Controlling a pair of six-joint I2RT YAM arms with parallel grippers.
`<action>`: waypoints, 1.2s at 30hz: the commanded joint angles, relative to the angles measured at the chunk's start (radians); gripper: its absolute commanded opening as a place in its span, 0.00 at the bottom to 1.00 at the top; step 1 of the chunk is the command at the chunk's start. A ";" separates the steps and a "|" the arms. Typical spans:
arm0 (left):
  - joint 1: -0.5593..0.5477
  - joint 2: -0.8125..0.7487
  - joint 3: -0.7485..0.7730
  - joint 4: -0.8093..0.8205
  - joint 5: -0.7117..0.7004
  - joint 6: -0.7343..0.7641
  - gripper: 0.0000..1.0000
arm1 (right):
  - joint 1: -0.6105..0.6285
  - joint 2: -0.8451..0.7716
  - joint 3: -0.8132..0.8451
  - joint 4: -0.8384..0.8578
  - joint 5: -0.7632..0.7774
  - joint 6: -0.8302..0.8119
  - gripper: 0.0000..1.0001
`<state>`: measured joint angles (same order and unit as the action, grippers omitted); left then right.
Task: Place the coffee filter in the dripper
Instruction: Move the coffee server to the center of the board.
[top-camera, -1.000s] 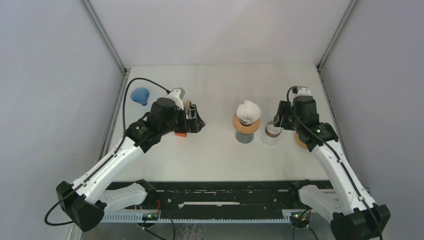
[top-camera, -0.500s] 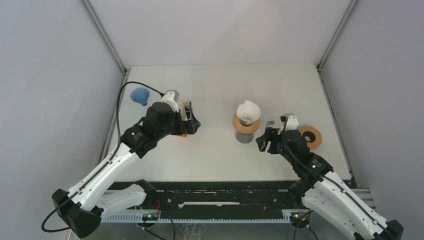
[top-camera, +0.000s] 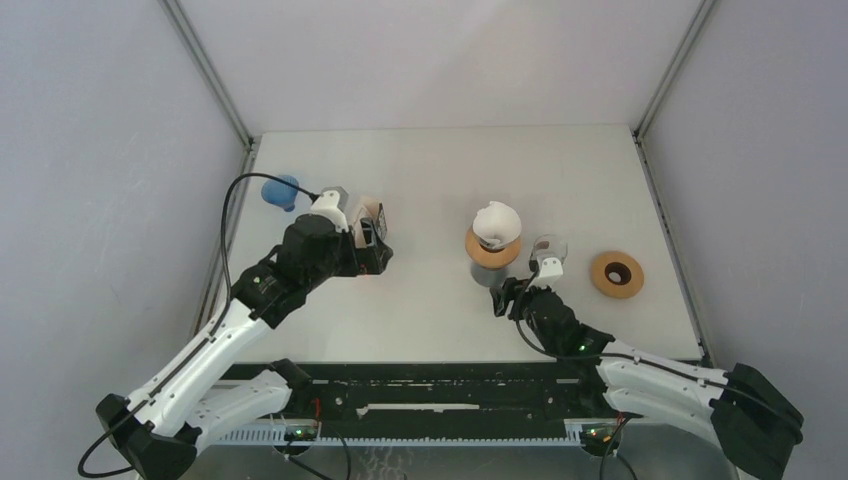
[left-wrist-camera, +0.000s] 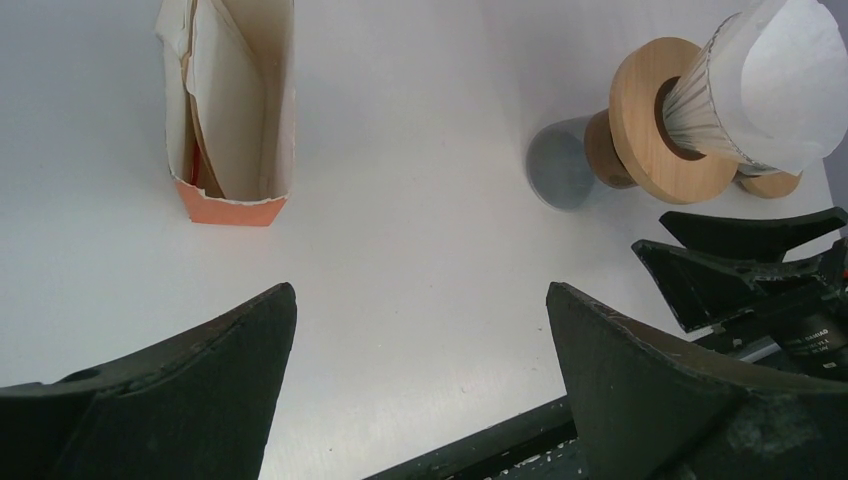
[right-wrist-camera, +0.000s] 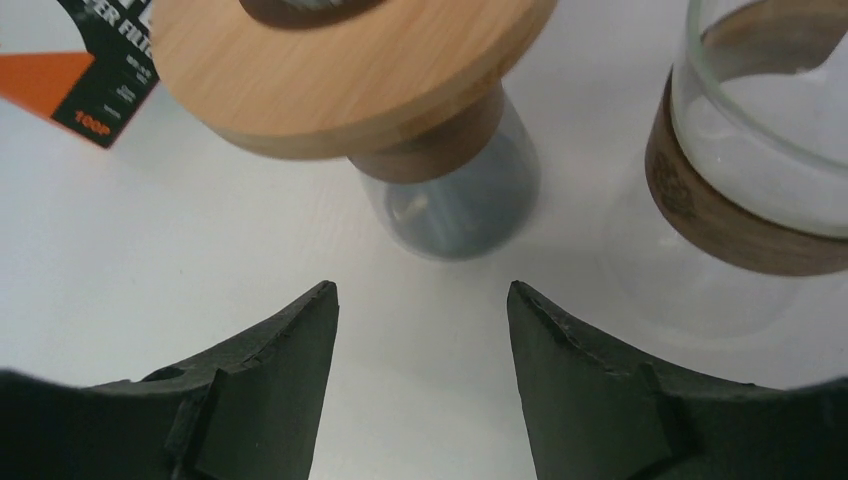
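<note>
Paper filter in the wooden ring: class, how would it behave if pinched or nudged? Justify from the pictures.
The filter is thin pleated paper, so probably light and floppy, crumpling under a firm pinch. It stands well above the wooden ring, so a nudge may tilt it. The narrow base under that wide ring looks tippy.

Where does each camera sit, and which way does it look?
Top external: above, behind the bases, looking down on the table; left arm and right arm show.
Left wrist: on the left arm, looking down at filter box and dripper; open jaws below.
Right wrist: low, facing the dripper's base and glass vessel; jaws below.
All three share the dripper.
</note>
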<state>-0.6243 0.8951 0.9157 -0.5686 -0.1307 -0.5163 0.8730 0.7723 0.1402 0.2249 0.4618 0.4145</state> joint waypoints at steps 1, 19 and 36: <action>0.004 -0.032 -0.013 0.008 -0.028 0.005 1.00 | 0.002 0.088 0.012 0.284 0.077 -0.050 0.71; 0.017 -0.068 -0.018 -0.019 -0.048 0.034 1.00 | -0.030 0.534 0.077 0.638 0.066 -0.078 0.66; 0.038 -0.099 -0.024 -0.043 -0.050 0.048 1.00 | -0.042 0.828 0.286 0.785 0.064 -0.148 0.63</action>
<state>-0.5976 0.8223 0.9123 -0.6167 -0.1608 -0.4885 0.8421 1.5497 0.3420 0.9112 0.5270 0.3004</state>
